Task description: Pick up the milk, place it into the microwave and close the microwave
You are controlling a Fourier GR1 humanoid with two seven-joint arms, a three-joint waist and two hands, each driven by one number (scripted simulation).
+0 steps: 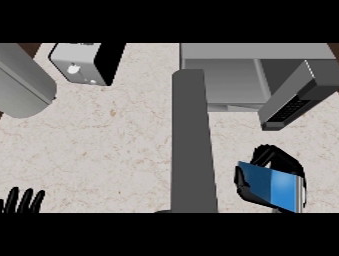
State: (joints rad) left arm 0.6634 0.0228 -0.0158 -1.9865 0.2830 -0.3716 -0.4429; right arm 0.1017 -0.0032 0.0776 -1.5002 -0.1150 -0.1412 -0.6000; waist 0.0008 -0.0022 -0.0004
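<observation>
My right hand [279, 159] is curled round the blue milk [269, 186]. My left hand [17, 202] rests open down by the edge. The microwave [224, 75] is open.

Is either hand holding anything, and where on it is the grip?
The right hand holds the blue milk carton, fingers curled round its far end and left edge. The left hand rests open, holding nothing.

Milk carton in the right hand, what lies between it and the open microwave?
Head view: only bare counter lies between the milk held in the right hand and the microwave; its open door juts out just right of that stretch.
</observation>
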